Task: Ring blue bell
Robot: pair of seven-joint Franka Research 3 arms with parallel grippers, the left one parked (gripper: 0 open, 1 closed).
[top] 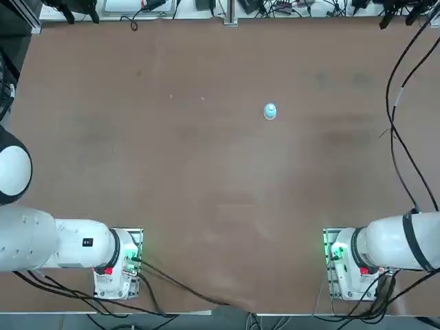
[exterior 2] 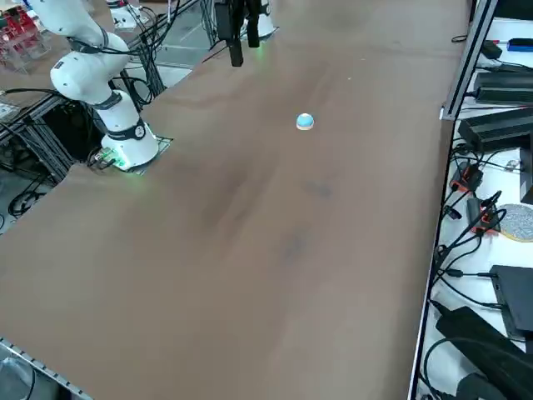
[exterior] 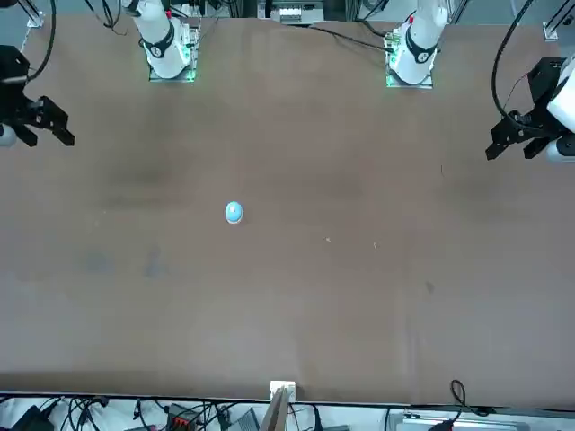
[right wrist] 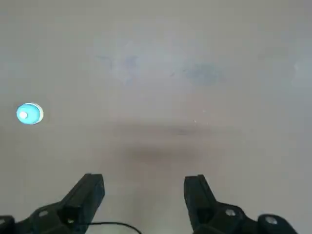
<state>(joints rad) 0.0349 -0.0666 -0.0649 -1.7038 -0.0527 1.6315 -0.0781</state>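
The blue bell (top: 269, 111) is a tiny light-blue dome with a pale button, standing alone on the brown table (top: 206, 172). It also shows in the front view (exterior: 234, 212), the right side view (exterior 2: 305, 122) and the right wrist view (right wrist: 29, 113). My right gripper (exterior: 45, 135) hangs high near the table's right edge, well away from the bell. Its two black fingers (right wrist: 90, 190) stand wide apart with nothing between them. From the side, the right gripper (exterior 2: 242, 46) points down above the table. The top view shows its fingers at the top right corner.
Cables (top: 402, 117) trail over the table's right edge. Both arm bases (top: 344, 265) sit at the near edge. Power bricks and cables (exterior 2: 500, 125) line a shelf beyond the far edge. Faint stains (exterior 2: 304, 217) mark the tabletop.
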